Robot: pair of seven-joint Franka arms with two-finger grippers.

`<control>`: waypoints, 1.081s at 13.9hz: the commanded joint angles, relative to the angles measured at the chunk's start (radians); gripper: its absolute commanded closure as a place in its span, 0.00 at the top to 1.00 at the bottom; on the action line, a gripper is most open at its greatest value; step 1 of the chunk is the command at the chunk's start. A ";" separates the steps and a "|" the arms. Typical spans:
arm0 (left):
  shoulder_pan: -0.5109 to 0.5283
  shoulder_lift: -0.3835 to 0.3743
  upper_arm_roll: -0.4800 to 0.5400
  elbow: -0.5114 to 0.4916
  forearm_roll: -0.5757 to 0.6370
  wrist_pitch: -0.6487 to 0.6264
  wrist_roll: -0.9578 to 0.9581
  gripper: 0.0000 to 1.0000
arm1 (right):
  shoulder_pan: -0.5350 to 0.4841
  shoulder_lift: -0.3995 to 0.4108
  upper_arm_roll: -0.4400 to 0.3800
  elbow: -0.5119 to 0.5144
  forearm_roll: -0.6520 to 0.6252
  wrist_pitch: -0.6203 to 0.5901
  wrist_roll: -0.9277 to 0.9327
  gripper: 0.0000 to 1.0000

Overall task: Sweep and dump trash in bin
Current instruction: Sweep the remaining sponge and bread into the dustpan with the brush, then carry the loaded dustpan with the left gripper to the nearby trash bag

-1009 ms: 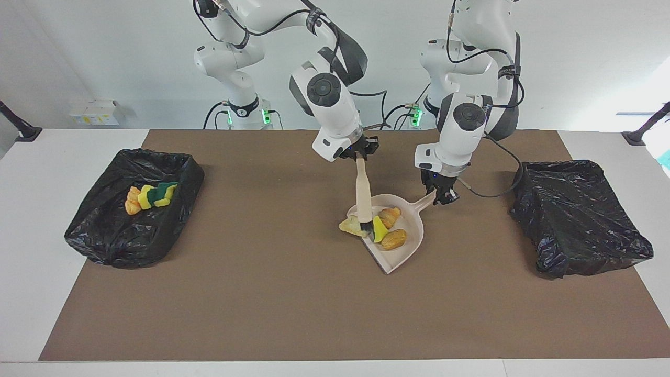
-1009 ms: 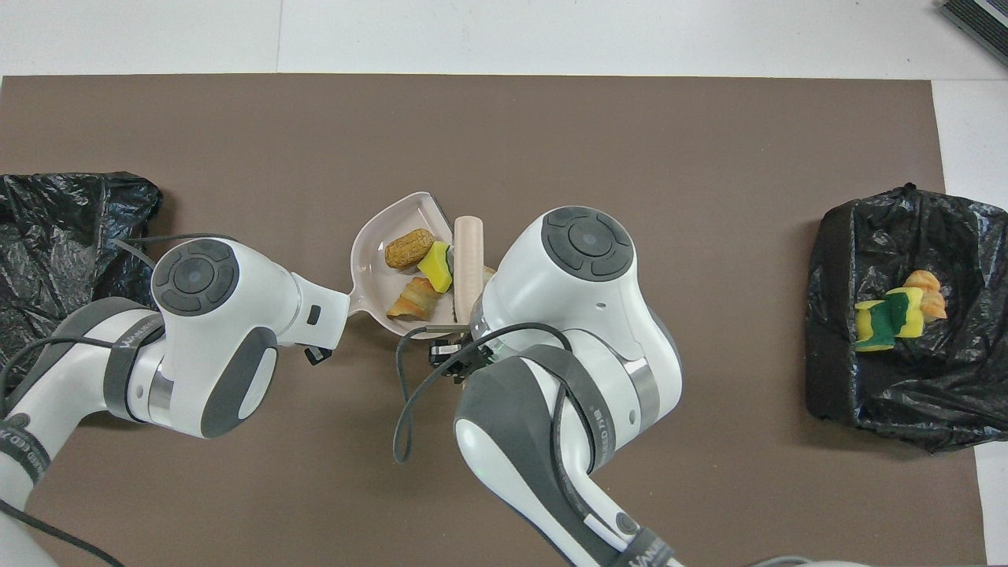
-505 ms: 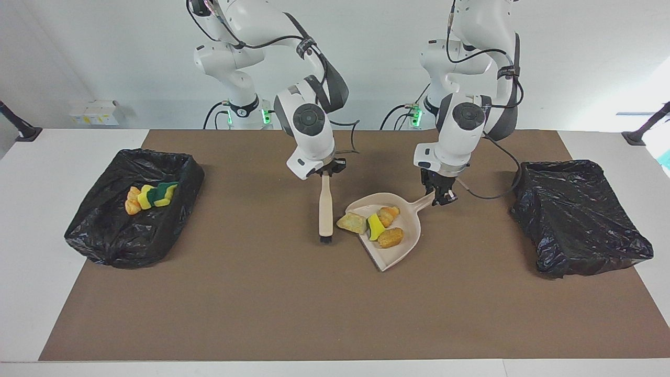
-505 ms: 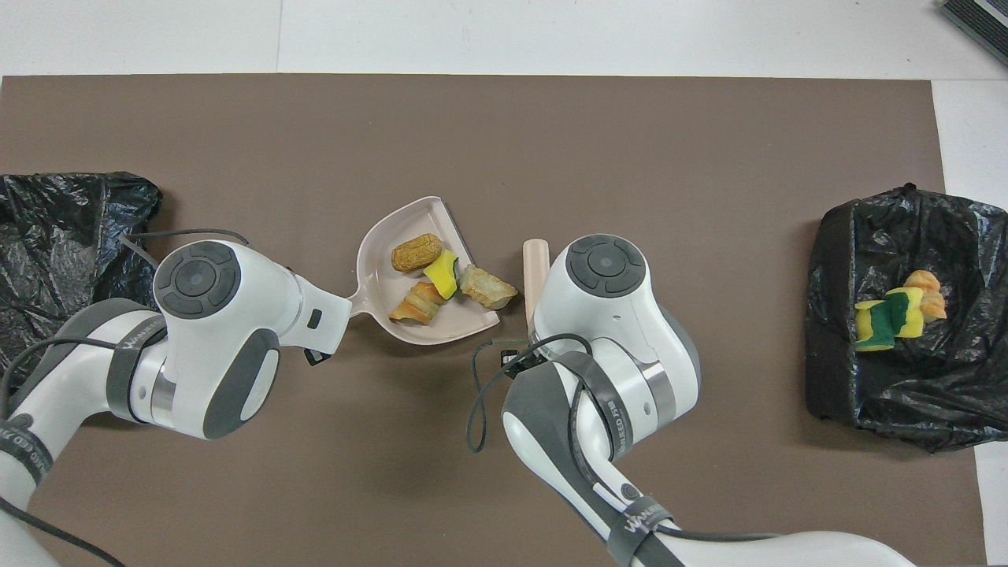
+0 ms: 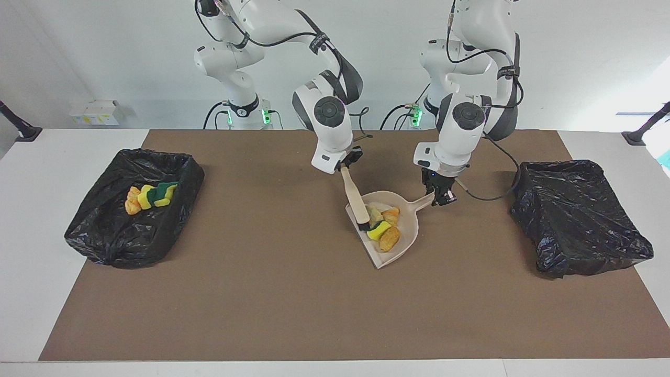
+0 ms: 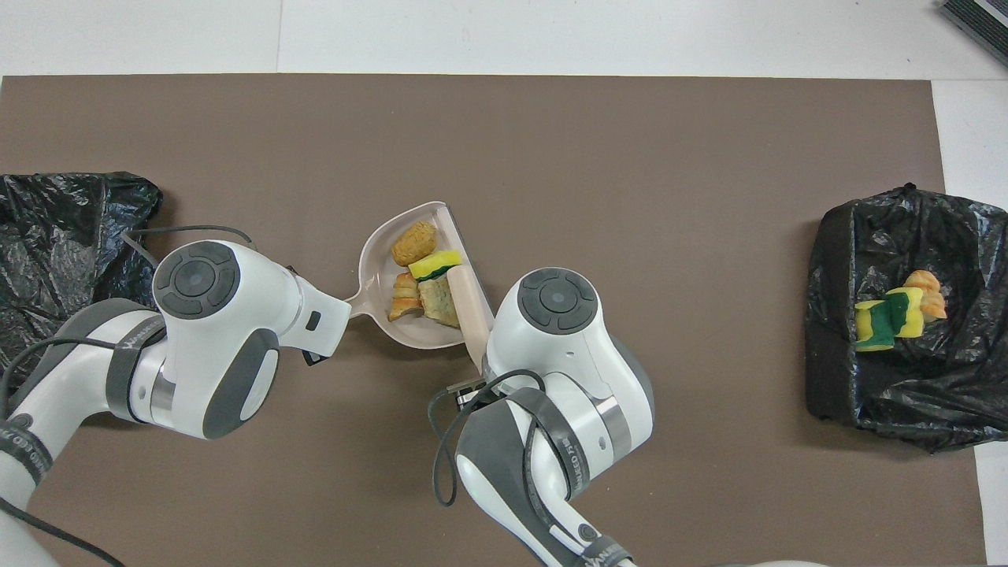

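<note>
A beige dustpan lies mid-table and holds several trash bits: yellow green-backed sponge and orange-tan bread-like pieces. They also show in the overhead view. My left gripper is shut on the dustpan's handle. My right gripper is shut on a beige brush. The brush slants down, with its dark bristles against the bits inside the pan. More trash lies in the black-bagged bin at the right arm's end. In the overhead view both grippers are hidden under their wrists.
A second black-bagged bin stands at the left arm's end, beside the left arm's cable. A brown mat covers the table. Small white boxes sit at the table's edge by the wall.
My right gripper swung the brush out toward the right arm's end, then back. It pushed the pale bit from the pan's lip into the pan. The dustpan turned slightly.
</note>
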 commanded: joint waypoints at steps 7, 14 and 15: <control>0.037 -0.018 0.003 -0.009 -0.011 0.049 -0.045 0.00 | -0.090 -0.123 -0.009 0.015 0.032 -0.197 0.054 0.00; 0.131 -0.038 0.005 0.036 -0.013 0.004 -0.232 0.00 | 0.003 -0.255 -0.002 -0.038 -0.025 -0.265 0.305 0.00; 0.154 -0.039 0.005 0.048 -0.013 -0.012 -0.255 0.00 | 0.035 -0.267 -0.002 -0.060 -0.025 -0.262 0.340 0.00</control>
